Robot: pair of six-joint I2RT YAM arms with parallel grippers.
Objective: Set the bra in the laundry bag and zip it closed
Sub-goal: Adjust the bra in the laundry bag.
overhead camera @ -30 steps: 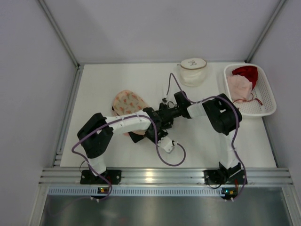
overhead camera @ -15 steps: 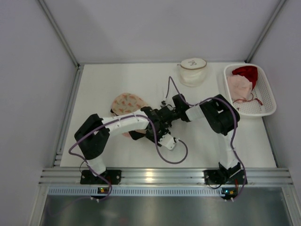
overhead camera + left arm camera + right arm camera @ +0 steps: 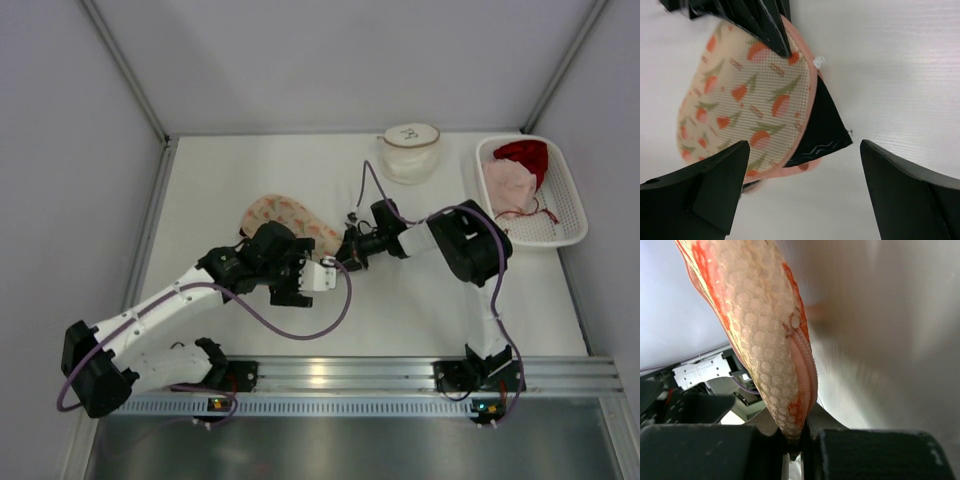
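Note:
The laundry bag (image 3: 285,213) is peach mesh printed with tulips and lies left of the table's middle. In the left wrist view a corner of the black bra (image 3: 822,127) sticks out of the laundry bag (image 3: 740,100) at its pink zipper edge. My right gripper (image 3: 346,250) is shut on the bag's right end; in its own view the mesh and zipper band (image 3: 790,365) are pinched between the jaws of the right gripper (image 3: 796,440). My left gripper (image 3: 285,262) stands open just short of the bag. Nothing lies between the fingers of the left gripper (image 3: 803,150).
A white basket (image 3: 565,232) at the far right holds red and pink garments. A round white mesh pouch (image 3: 408,150) sits at the back, centre right. Purple cables loop around both arms. The metal rail runs along the near edge.
My left gripper has opened and risen. My right gripper has shut on the bag's end.

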